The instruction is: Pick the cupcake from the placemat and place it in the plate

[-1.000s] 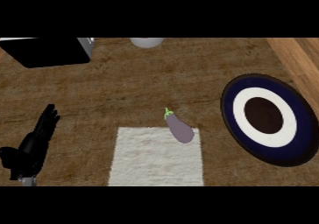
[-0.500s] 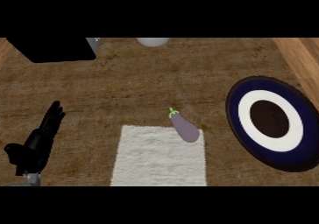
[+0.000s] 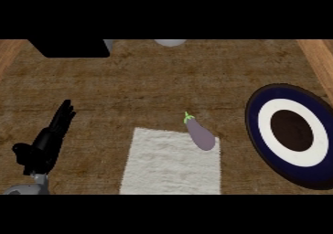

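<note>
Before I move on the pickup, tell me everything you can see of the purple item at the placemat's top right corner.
It is an eggplant, not a cupcake: a smooth, pale purple, elongated body with a small green stem at its upper left end. It lies on its side, slanting from upper left to lower right. Its lower part rests over the white placemat's top right corner; the stem end lies over the brown counter. No hand touches it. The plate sits apart, to its right.

Brown wood-grained counter top (image 3: 149,77), white placemat (image 3: 170,162) laid flat near the lower edge, dark blue plate (image 3: 260,132) with white ring set at the right, well apart from the placemat, black box (image 3: 69,47) seen at the top left, pale round object (image 3: 169,42) cut off by the top edge
</note>
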Robot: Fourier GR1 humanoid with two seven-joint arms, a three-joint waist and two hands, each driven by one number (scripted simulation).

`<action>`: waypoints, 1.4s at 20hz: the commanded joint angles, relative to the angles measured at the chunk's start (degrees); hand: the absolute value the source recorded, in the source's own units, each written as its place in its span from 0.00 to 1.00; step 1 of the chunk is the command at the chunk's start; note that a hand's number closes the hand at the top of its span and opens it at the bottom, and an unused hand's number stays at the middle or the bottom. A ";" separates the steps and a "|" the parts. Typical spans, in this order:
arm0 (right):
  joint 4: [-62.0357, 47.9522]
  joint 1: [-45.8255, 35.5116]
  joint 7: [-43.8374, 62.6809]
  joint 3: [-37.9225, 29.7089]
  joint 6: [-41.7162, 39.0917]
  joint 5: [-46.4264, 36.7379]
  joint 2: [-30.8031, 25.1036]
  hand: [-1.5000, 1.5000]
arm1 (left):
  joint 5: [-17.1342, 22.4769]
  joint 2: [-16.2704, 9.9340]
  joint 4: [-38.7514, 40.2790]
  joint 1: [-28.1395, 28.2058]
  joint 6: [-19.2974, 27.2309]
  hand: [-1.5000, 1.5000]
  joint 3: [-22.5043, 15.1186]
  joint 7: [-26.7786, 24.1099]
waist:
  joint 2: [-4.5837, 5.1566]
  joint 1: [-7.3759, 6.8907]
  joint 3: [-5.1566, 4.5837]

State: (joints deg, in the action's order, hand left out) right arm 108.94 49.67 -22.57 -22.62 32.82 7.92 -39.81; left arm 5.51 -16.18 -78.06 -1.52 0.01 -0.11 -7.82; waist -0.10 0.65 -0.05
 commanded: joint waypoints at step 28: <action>-23.01 -53.28 32.73 16.12 -3.64 -18.63 13.01 0.00 | -2.62 2.97 -5.77 2.32 -1.07 0.50 1.56 3.44 | 0.05 -1.00 0.07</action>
State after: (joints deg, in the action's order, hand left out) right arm 88.60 -0.98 10.84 -4.50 30.27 -12.46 -29.14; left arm 2.80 -13.70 -78.15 -2.05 -1.51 1.57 -7.18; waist 0.04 -0.44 0.01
